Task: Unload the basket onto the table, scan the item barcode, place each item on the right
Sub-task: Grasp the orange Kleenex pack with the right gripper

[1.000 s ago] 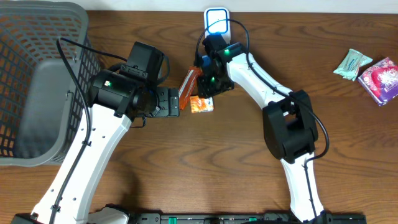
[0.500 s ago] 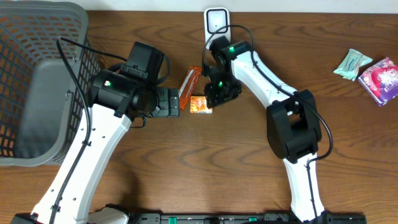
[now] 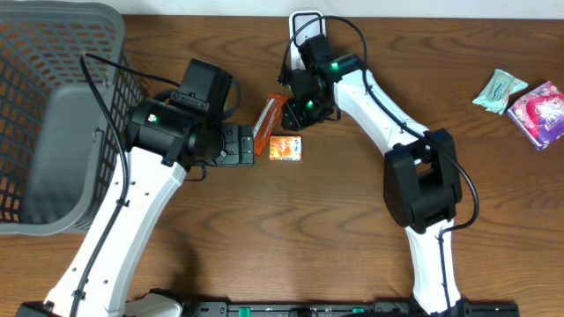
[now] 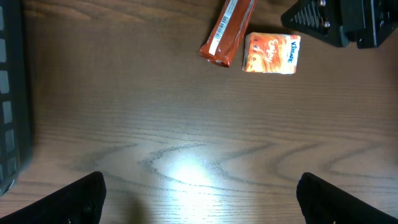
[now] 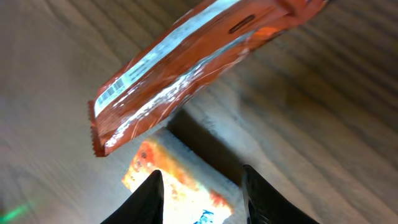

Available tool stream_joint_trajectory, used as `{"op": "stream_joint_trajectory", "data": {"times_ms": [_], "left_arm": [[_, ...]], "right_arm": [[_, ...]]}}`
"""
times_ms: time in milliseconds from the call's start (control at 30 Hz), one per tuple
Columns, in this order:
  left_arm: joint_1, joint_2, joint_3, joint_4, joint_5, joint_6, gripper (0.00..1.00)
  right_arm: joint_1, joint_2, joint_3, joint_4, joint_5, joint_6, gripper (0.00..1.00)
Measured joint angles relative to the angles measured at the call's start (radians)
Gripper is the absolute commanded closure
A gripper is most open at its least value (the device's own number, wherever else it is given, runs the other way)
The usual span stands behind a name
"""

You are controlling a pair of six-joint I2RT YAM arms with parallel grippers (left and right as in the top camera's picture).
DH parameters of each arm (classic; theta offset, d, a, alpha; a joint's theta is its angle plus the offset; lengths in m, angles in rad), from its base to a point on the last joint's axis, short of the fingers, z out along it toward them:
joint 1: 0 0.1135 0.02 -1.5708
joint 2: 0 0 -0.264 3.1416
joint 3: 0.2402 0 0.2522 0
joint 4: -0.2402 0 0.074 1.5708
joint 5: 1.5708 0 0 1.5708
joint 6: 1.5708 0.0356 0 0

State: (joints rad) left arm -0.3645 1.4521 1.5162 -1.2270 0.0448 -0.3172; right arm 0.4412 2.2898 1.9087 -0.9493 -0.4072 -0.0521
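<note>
At the far left is a basket, probably meant for items after scanning. The left arm hangs beside it, high over the tabletop. Its jaws are fully apart and hold nothing; only bare wood lies between them. I think this arm is standing by so that the other arm can work.

Next is the bar, lying on the wood just beside a tissue pack. Its barcode faces up at 1 end, which is good for scanning.

The right arm reaches over both things. Its jaws are partly open and grip nothing; the tissue pack is just beyond the fingertips. The scanner stands behind this arm, at the back edge. Far right lie a green packet and a pink packet, well apart from the rest.
</note>
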Motion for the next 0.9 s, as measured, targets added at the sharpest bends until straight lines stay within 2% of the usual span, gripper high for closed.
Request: {"op": "stream_joint_trajectory", "data": {"times_ms": [267,400,467,567,667,733,800,900], "left_arm": [[0.000,0.000,0.000,0.000,0.000,0.000,0.02],[0.000,0.000,0.000,0.000,0.000,0.000,0.02],[0.000,0.000,0.000,0.000,0.000,0.000,0.02],[0.000,0.000,0.000,0.000,0.000,0.000,0.02],[0.000,0.000,0.000,0.000,0.000,0.000,0.02],[0.000,0.000,0.000,0.000,0.000,0.000,0.02],[0.000,0.000,0.000,0.000,0.000,0.000,0.02],[0.000,0.000,0.000,0.000,0.000,0.000,0.02]], "right_arm": [[0.000,0.001,-0.064,-0.078,-0.027,-0.004,0.65],[0.000,0.001,-0.065,-0.146,-0.042,-0.017,0.75],[0.002,0.001,-0.065,-0.179,-0.048,-0.021,0.75],[0.005,0.001,-0.065,-0.234,-0.053,-0.024,0.67],[0.006,0.001,-0.065,-0.241,-0.055,-0.026,0.51],[0.006,0.001,-0.065,-0.233,-0.048,-0.032,0.47],[0.005,0.001,-0.064,-0.192,-0.037,-0.016,0.34],[-0.002,0.001,-0.058,-0.103,-0.027,0.009,0.35]]}}
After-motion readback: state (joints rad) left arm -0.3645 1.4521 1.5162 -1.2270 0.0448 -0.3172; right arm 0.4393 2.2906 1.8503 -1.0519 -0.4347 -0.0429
